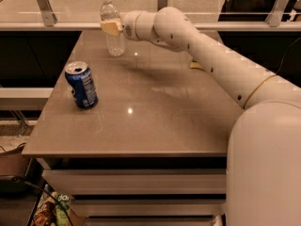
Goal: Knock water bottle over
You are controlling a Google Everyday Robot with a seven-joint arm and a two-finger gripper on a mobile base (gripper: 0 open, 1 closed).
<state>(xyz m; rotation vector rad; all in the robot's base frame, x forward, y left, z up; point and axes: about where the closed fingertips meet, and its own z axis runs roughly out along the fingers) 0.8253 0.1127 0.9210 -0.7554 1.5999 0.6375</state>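
gripper at the upright water bottle on the table's far side

the water bottle (114, 44) is standing upright near the far edge of the table (155, 112), toward its left side, white cap on top. the gripper (111, 28) is hanging at the bottle's upper half, its pale tip overlapping the label band. how far it is open cannot be told, nor whether it is gripping anything. the white arm (211, 65) is reaching in from the right above the tabletop. a blue soda can (82, 85) is sitting upright near the left edge, well apart from the bottle.
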